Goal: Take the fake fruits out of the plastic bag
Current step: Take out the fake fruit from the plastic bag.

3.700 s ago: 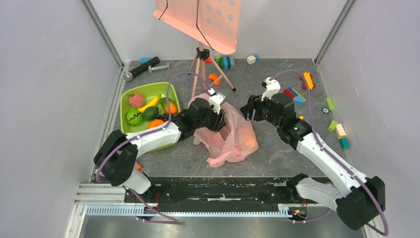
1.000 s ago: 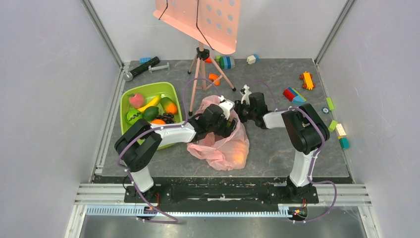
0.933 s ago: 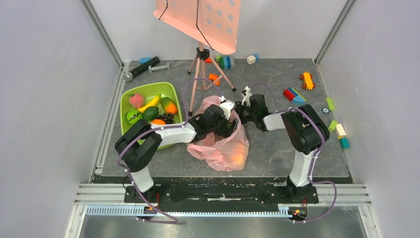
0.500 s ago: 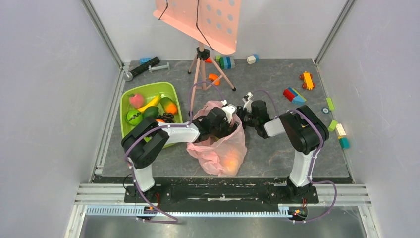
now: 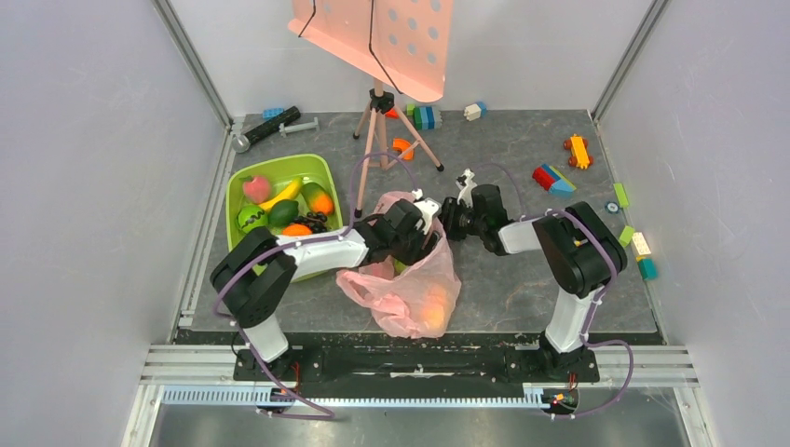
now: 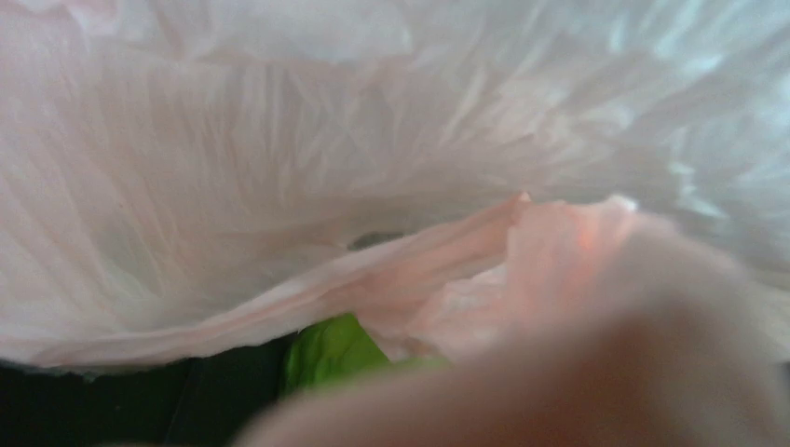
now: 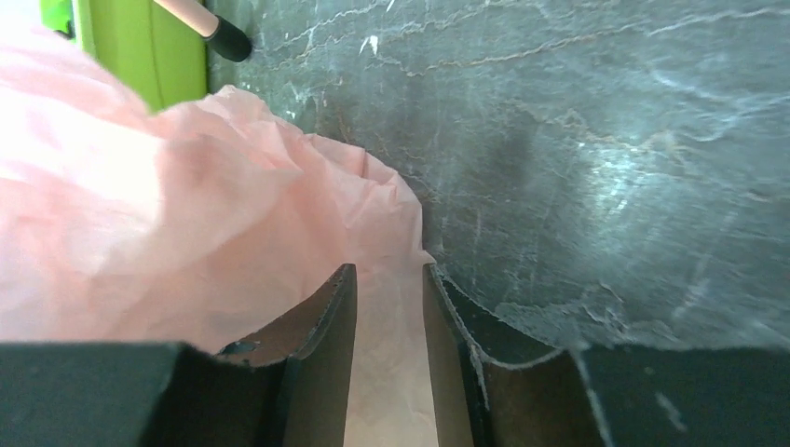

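Note:
The pink plastic bag (image 5: pixel 401 284) lies mid-table with its mouth held up. An orange fruit (image 5: pixel 433 303) shows through its lower part. My right gripper (image 5: pixel 448 217) is at the bag's far right rim. In the right wrist view it (image 7: pixel 387 275) is part open at the plastic bag (image 7: pixel 186 223). My left gripper (image 5: pixel 421 244) reaches into the bag's mouth, its fingers hidden by plastic. The left wrist view shows only crinkled bag wall (image 6: pixel 326 168) and a piece of green fruit (image 6: pixel 326 352) below a blurred fold. Whether that gripper holds anything is hidden.
A green bin (image 5: pixel 279 166) left of the bag holds several fruits, among them a banana (image 5: pixel 284 193) and a pink apple (image 5: pixel 256 188). A tripod (image 5: pixel 377 130) with a pink perforated panel (image 5: pixel 391 37) stands behind. Toy blocks (image 5: pixel 551 177) are scattered on the right.
The bag has moved slightly toward the near edge. My left gripper has pushed deeper into its mouth. My right gripper has come down to the rim.

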Controlling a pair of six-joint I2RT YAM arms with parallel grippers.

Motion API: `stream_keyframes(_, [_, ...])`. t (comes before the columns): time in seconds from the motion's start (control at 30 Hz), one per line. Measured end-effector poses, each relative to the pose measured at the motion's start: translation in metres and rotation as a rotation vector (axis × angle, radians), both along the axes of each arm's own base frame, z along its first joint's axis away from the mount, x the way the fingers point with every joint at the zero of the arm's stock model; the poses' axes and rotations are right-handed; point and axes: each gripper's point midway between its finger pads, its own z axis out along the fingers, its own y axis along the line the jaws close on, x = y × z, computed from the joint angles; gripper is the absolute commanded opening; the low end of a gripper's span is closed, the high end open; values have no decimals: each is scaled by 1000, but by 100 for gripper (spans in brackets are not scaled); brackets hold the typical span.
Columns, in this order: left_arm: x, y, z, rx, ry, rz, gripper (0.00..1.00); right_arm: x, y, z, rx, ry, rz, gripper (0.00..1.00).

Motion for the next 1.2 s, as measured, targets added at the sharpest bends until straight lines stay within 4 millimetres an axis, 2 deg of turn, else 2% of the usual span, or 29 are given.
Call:
stream_keyframes(0.1, [-5, 6, 18, 13, 4, -8, 55, 3, -8, 3, -55, -33, -16, 35])
stream_keyframes(0.37, [-7, 12, 88, 18, -62, -77, 56, 12, -26, 14, -143, -103, -53, 35])
stream_keyframes(0.7, [-27, 39, 123, 76, -61, -143, 58, 16, -33, 23, -167, -140, -69, 36])
stream_keyframes(0.93, [-40, 53, 149, 36, -32, -213, 59, 18, -37, 26, -183, -158, -74, 37])
stream_keyframes(1.1, [-55, 62, 166, -2, 22, -298, 58, 19, -40, 31, -199, -175, -80, 38])
stream_keyframes(1.2, [-71, 66, 175, -34, 63, -374, 58, 20, -43, 34, -209, -187, -89, 39])
